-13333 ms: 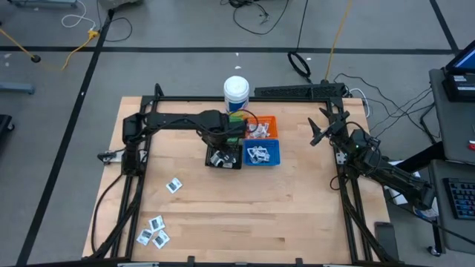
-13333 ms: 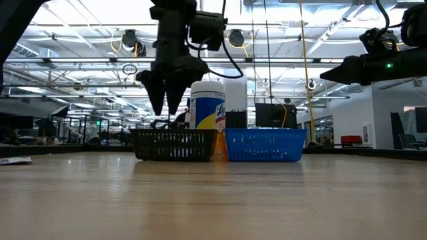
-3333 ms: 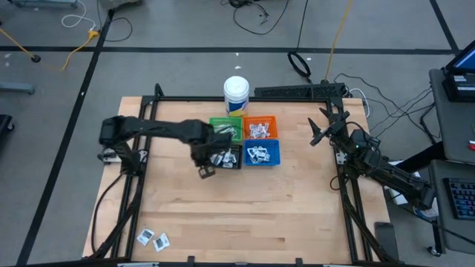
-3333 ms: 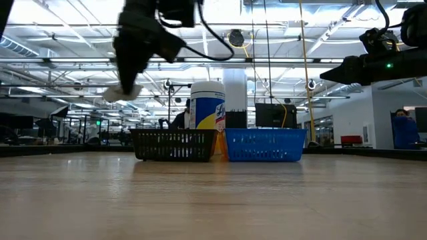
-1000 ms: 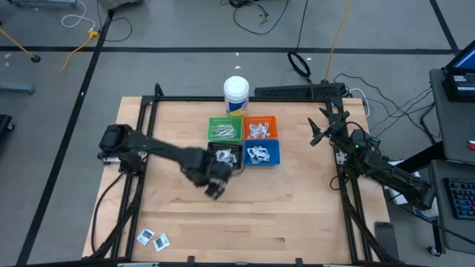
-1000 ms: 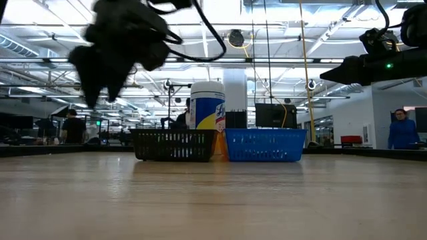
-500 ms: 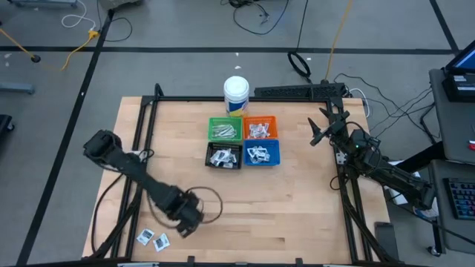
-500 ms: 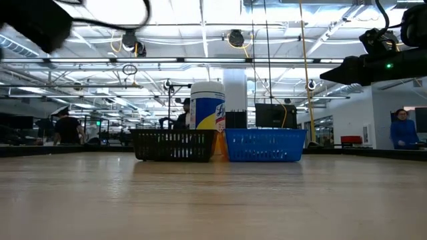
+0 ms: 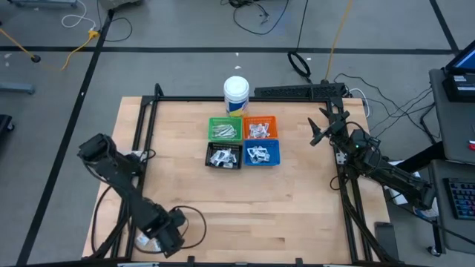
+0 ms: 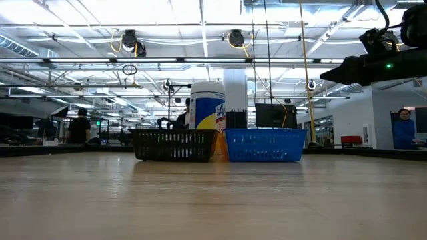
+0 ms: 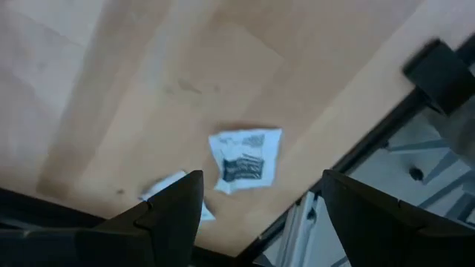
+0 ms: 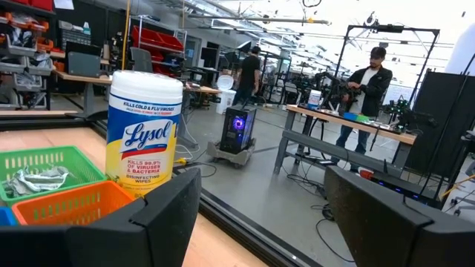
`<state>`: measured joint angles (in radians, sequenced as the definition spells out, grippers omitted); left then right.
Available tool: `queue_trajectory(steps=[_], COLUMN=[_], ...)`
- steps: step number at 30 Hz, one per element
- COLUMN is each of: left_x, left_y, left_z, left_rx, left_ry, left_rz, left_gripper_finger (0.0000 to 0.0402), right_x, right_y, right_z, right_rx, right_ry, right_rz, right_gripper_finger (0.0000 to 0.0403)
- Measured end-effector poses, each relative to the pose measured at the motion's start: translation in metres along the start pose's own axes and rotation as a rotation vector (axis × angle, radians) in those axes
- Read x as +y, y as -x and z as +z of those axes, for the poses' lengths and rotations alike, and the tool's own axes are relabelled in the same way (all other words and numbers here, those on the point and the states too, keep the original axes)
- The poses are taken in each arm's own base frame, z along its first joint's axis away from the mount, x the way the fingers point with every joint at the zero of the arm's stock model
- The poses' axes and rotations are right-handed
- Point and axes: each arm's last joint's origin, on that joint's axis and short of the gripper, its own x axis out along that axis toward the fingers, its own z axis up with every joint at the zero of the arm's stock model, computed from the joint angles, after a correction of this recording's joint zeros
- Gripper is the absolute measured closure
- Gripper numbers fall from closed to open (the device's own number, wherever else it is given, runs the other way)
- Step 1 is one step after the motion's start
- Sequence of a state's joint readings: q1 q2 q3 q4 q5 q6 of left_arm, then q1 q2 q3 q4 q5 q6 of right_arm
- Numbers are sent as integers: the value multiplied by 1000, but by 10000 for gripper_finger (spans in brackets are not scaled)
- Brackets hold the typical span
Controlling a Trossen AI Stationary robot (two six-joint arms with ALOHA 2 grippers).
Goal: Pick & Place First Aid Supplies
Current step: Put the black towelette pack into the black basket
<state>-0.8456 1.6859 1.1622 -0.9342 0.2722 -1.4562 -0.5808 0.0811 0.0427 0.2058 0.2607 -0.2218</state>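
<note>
View past my two dark fingers [image 12: 174, 215], spread wide apart and empty. A white cylindrical Lysol wipes tub with blue and yellow label [image 12: 145, 133] stands beside a green plastic mesh bin [image 12: 44, 167] holding crumpled packets [image 12: 33, 180] and an orange mesh bin [image 12: 70, 204]. Two people [image 12: 367, 81] stand beyond, among workbenches.

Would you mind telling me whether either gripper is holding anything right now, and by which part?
Nothing is held. The left gripper hangs open above a white square sachet with dark print on the wooden table; the right gripper waits open, empty.
</note>
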Motion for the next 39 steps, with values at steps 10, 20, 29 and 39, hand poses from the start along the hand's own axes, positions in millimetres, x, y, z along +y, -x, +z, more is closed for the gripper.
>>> queue_trajectory(steps=[10, 20, 29, 39], left_x=[-8, 1, 3, 6], left_y=[-9, -43, -69, -72], left_z=[-22, -15, -10, -8], left_rx=[-11, 0, 8, -2], left_ry=[-25, -7, -13, -5], left_rz=[-40, 65, 63, 88], left_gripper_finger=[126, 154, 174, 288], right_x=[0, 0, 0, 0], right_y=[0, 0, 0, 0], right_z=[0, 0, 0, 0], right_rx=[0, 0, 0, 0], right_ry=[0, 0, 0, 0], right_rz=[0, 0, 0, 0], right_gripper_finger=[124, 124, 124, 124])
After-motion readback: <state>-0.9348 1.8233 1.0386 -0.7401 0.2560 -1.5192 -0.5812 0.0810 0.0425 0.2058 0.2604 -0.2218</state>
